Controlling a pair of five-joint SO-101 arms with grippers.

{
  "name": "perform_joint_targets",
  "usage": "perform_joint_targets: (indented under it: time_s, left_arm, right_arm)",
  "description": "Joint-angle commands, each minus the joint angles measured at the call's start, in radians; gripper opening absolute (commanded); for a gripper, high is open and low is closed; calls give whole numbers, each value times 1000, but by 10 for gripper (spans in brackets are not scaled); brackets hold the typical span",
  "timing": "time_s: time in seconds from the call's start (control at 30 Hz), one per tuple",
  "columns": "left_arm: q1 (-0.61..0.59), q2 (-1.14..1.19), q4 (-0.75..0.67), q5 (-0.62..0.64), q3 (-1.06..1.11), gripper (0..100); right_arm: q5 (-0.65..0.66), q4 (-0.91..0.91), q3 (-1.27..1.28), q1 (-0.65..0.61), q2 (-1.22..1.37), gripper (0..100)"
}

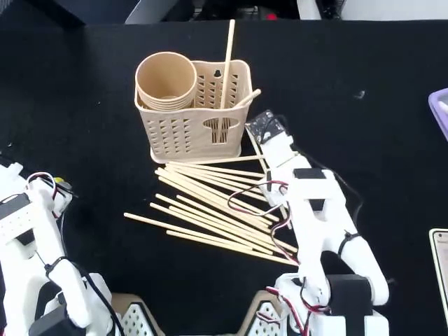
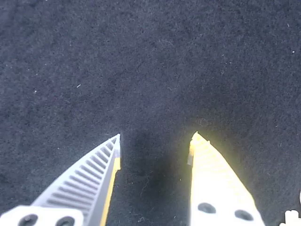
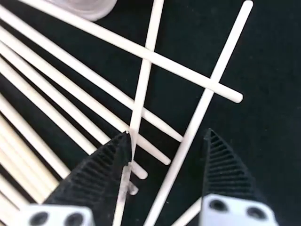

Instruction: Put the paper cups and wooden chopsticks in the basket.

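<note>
From the high view, the basket [image 1: 185, 133] stands toward the far middle of the table [image 1: 84, 105]. The cups [image 1: 166, 80] sit nested in its left compartment. In the right compartment one stick [image 1: 227, 56] stands nearly upright and a second [image 1: 250, 97] leans over the rim. The rest of the chopsticks [image 1: 210, 210] lie fanned on the table just in front of the basket. The right arm [image 1: 315, 217] reaches over the right end of that heap, with its head near the basket's front right corner; its jaws are hard to make out from here. The left arm [image 1: 28, 238] sits at the near left edge, well apart from the heap.

In the left wrist view, the left gripper [image 2: 155, 136] hangs over bare black table, its jaws spread with nothing between them.

In the right wrist view, the right gripper [image 3: 167, 134] is low over crossed chopsticks, its jaws spread. One chopstick [image 3: 202, 108] runs through the gap between them, apparently touching neither. One fingertip [image 3: 123, 141] lies against, or just over, another chopstick [image 3: 143, 80].
</note>
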Motion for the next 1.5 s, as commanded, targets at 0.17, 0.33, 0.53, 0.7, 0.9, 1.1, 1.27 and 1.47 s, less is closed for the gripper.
perform_joint_targets:
  time_s: [0.17,0.33,0.53,0.7,0.9,1.1,1.27,1.47]
  left_arm:
    - [1,-25,-8,-3,-28,230]
    - [1,-25,-8,-3,-28,230]
    - [1,-25,-8,-3,-28,230]
    - [1,-25,-8,-3,-28,230]
    - [1,-25,-8,-3,-28,230]
    - [1,-25,-8,-3,-28,230]
    - [1,-25,-8,-3,-28,230]
    - [1,-25,-8,-3,-28,230]
  right_arm:
    - [60,-18,10,9,-42,204]
    - [110,-12,31,-78,-44,204]
    - [224,-15,76,-158,-42,204]
    - [224,-11,81,-112,-50,76]
    - [229,-9,79,-21,-51,11]
    - [230,100,71,-14,-71,11]
    - [230,255,71,-38,-211,11]
    - [308,457,76,-31,-449,11]
